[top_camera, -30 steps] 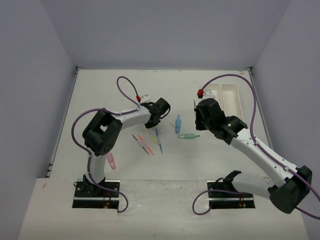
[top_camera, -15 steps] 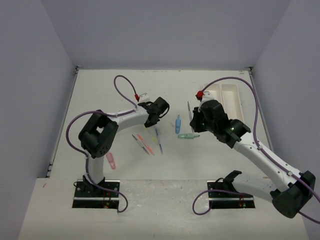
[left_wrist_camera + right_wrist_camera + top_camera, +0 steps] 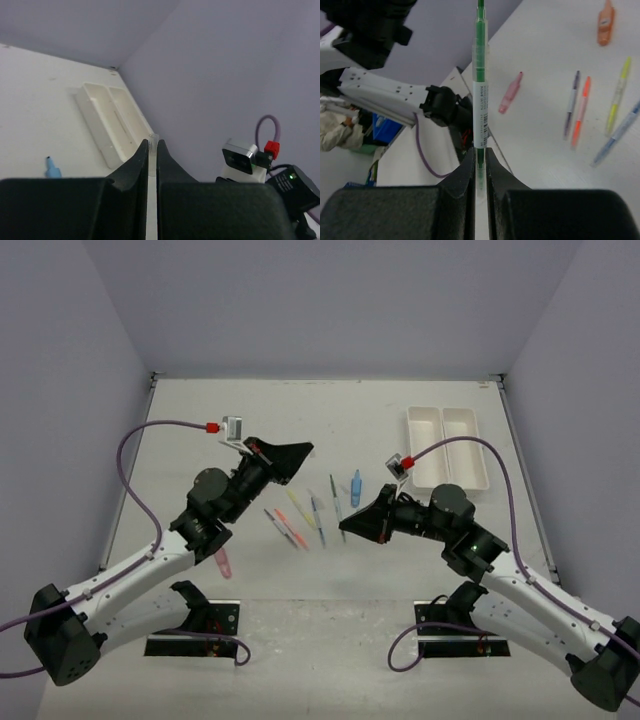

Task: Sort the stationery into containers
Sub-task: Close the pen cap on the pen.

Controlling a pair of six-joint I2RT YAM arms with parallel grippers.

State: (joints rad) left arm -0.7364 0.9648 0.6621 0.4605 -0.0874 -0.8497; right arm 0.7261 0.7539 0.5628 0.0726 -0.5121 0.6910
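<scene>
Above the table (image 3: pixel 200 440), the right hand (image 3: pixel 479 152) grasps a green pen (image 3: pixel 480 75); the left hand (image 3: pixel 153 146) is clenched, whether on anything I cannot tell.

white table (image 3: pixel 330 410), pens (image 3: pixel 290 528) (scattered), two-compartment tray (image 3: pixel 424 435)

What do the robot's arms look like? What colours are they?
The left arm and the right arm are white tubes with chunky black joints. The left gripper and the right gripper are black, each with two pointy fingers. A purple cable with a red plug runs to each wrist.
</scene>
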